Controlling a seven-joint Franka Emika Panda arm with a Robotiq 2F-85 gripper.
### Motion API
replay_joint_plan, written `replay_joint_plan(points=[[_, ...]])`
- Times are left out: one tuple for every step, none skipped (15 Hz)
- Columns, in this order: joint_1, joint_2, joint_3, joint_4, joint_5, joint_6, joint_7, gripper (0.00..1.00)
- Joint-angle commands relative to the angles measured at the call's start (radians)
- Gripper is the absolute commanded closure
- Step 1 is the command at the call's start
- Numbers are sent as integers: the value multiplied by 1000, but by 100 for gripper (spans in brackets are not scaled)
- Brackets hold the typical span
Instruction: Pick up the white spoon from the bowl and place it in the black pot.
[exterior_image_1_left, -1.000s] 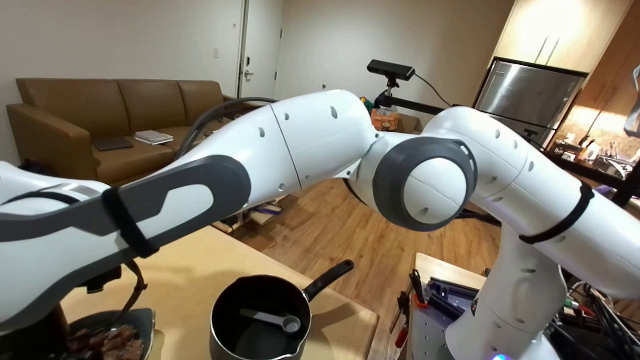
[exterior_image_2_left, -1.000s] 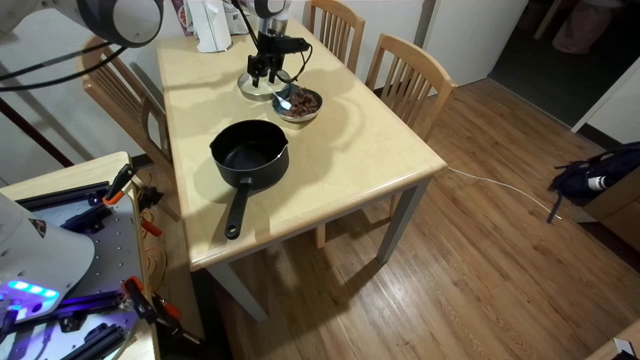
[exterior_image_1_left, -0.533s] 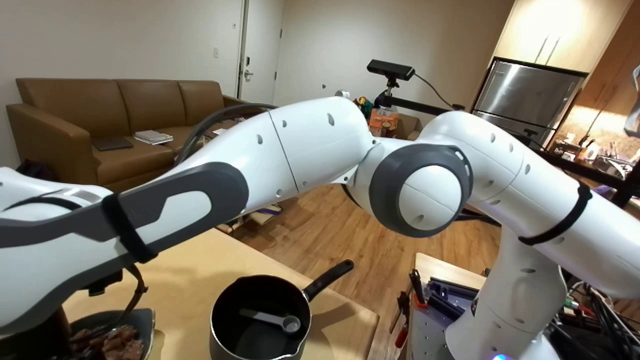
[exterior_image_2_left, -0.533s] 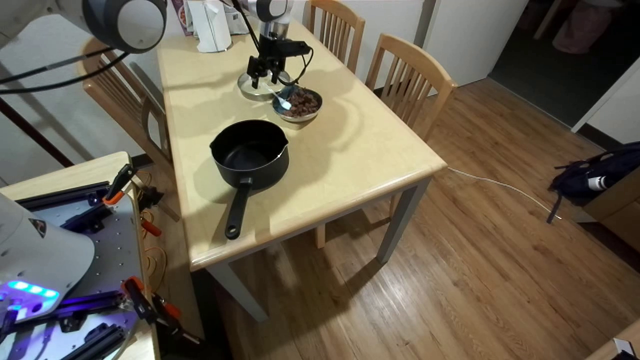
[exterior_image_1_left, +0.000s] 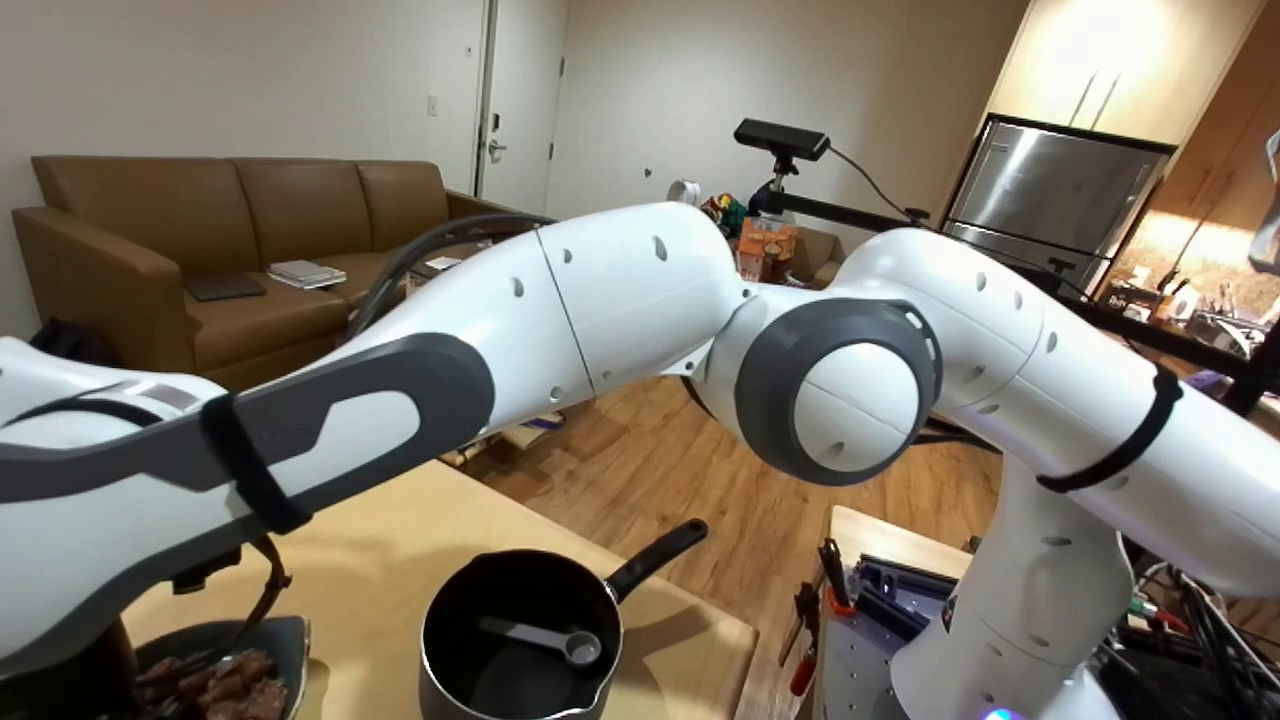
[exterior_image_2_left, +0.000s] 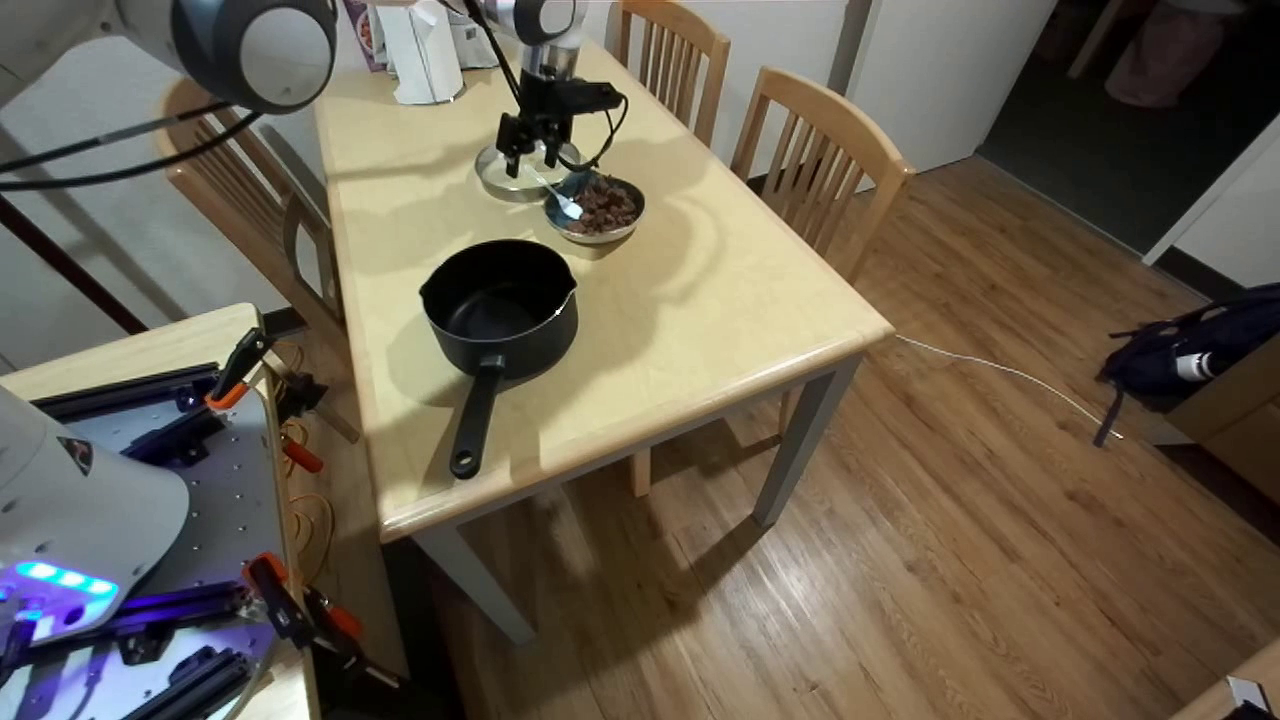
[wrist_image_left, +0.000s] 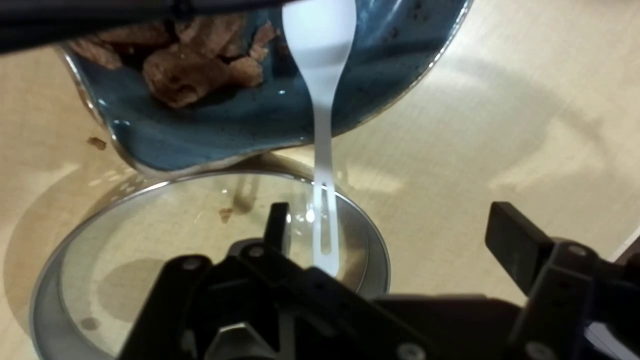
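Note:
The white spoon (wrist_image_left: 323, 100) rests with its head in the blue-grey bowl (wrist_image_left: 210, 137) and its slotted handle over the rim, above a glass lid. In an exterior view the spoon (exterior_image_2_left: 568, 207) and the bowl (exterior_image_2_left: 572, 184) lie below my gripper (exterior_image_2_left: 531, 165). In the wrist view my gripper (wrist_image_left: 392, 232) is open and empty; the spoon's handle end appears between the fingers, nearer the left one. The black pot (exterior_image_2_left: 535, 345) stands closer to the robot base. In an exterior view the pot (exterior_image_1_left: 432, 680) has a small pale round-cupped spoon (exterior_image_1_left: 580, 648) inside.
The glass lid (wrist_image_left: 47, 290) with a metal rim lies beside the bowl. Brown chunks (wrist_image_left: 185, 75) fill part of the bowl. The pot's handle (exterior_image_2_left: 475, 420) points to the table's near edge. Wooden chairs (exterior_image_2_left: 820, 150) line the table; white bags (exterior_image_2_left: 425, 55) stand at its far end.
The arm's elbow has sunk a little. My gripper has hardly moved in an exterior view and stays open. The spoon, bowl and pot have not moved.

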Motion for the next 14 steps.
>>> replay_joint_plan(points=[[0, 0, 0, 0, 0, 0, 0, 0], [0, 0, 0, 0, 0, 0, 0, 0], [1, 1, -4, 0, -8, 3, -11, 0], [1, 11, -4, 9, -10, 12, -24, 0], [-5, 29, 3, 24, -7, 17, -50, 0], [-7, 40, 6, 33, -4, 14, -72, 0], [-8, 51, 8, 41, -3, 12, -93, 0], [-9, 59, 8, 46, -2, 13, -107, 0], [-11, 66, 9, 50, 0, 17, -122, 0], [-11, 73, 9, 54, 1, 17, -134, 0], [-12, 77, 9, 57, 1, 17, -145, 0], [-12, 78, 8, 59, 3, 18, -150, 25], [-13, 78, 8, 64, 3, 12, -157, 26], [-13, 78, 9, 72, 3, 6, -165, 33]])
